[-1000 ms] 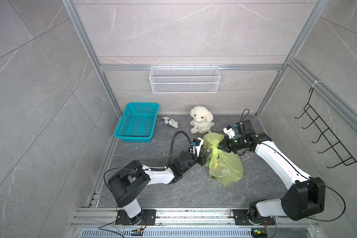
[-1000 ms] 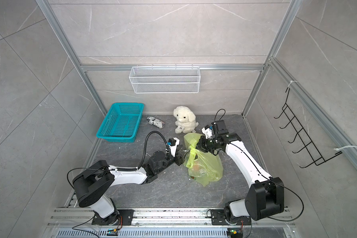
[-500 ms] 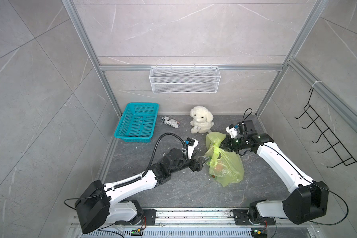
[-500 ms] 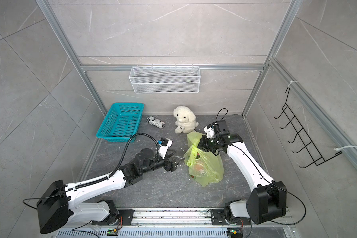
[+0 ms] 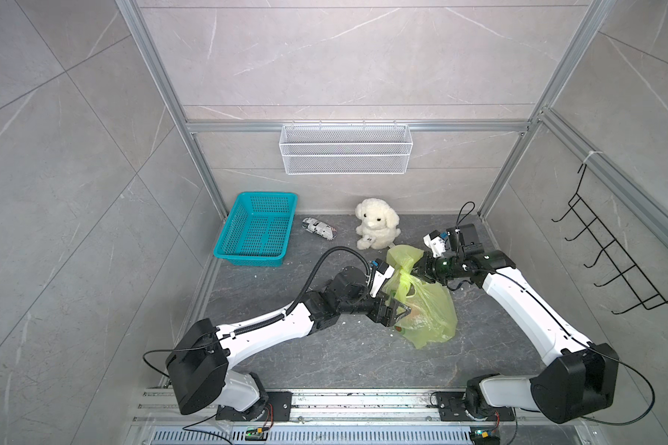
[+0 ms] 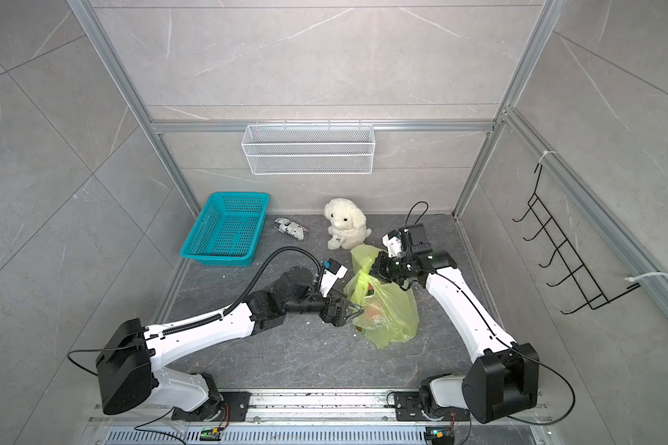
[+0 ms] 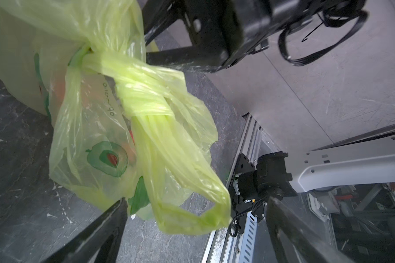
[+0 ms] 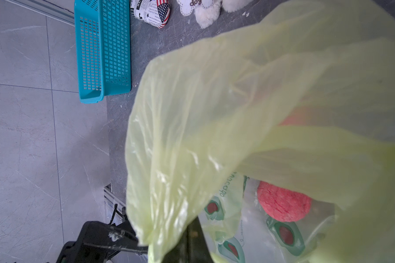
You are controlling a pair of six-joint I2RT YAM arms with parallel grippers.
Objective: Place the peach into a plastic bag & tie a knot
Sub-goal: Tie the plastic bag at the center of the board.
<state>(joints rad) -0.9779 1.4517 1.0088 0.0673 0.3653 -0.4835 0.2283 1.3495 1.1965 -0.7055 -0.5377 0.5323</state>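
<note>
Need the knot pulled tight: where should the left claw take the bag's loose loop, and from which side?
Probably the loop at its bunched strips past the knot, coming from the side away from the right claw, which pinches the bag's other handle. There the plastic gathers narrow, and it hangs between the left claw's open jaws.

left gripper (image 5: pixel 400 311) — jaws wider | back beside plastic bag (image 5: pixel 436 304)

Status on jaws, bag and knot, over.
Left gripper jaws open, holding nothing. Right gripper jaws shut on plastic bag. Tied knot bunched, peach inside. Nothing blocking.
</note>
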